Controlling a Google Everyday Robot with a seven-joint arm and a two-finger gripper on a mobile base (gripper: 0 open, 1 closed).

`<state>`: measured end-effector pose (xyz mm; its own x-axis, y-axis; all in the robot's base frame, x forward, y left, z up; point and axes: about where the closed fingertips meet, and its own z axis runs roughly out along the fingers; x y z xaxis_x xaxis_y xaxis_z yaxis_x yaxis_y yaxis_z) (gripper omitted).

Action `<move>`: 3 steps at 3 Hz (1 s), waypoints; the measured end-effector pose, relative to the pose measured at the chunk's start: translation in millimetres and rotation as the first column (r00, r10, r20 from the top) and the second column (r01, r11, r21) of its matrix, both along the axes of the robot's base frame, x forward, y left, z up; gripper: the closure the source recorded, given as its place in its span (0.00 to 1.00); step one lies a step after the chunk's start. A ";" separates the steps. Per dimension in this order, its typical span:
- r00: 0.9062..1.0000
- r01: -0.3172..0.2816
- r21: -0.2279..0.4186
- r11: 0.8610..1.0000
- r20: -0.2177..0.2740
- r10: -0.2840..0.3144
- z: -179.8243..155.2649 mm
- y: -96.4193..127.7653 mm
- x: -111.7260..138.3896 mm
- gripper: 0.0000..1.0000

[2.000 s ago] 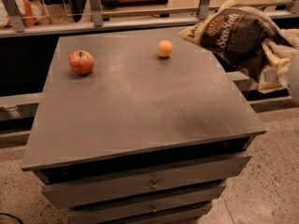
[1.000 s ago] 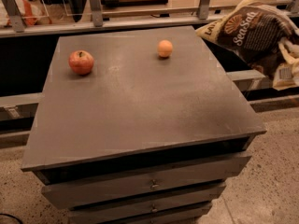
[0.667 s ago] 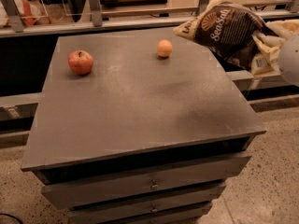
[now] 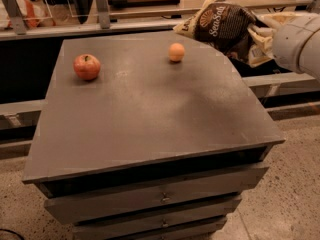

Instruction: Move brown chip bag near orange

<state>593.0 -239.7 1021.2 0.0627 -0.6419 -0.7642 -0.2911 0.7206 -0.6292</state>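
Over far right corner of table point(image 4: 150, 114), holding brown chip bag point(image 4: 220, 24) aloft, clamped at its right end in gripper point(image 4: 256, 36). Hanging just right of orange point(image 4: 176, 52), not down on the top. Left to do: lower and release beside it.

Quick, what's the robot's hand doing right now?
Gripper: shut on the chip bag, holding it up at the table's far right corner.
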 end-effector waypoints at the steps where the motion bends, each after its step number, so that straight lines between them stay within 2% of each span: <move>1: 0.999 0.033 0.007 0.999 -0.017 -0.033 -11.8 -14.1 20.7 1.00; 2: 0.998 0.056 0.024 0.998 -0.040 -0.055 -25.9 -21.9 40.8 1.00; 3: 0.996 0.059 0.045 0.997 -0.074 -0.056 -43.6 -20.1 57.3 1.00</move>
<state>650.3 -259.8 977.6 -0.0302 -0.6062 -0.7948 -0.2919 0.7658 -0.5730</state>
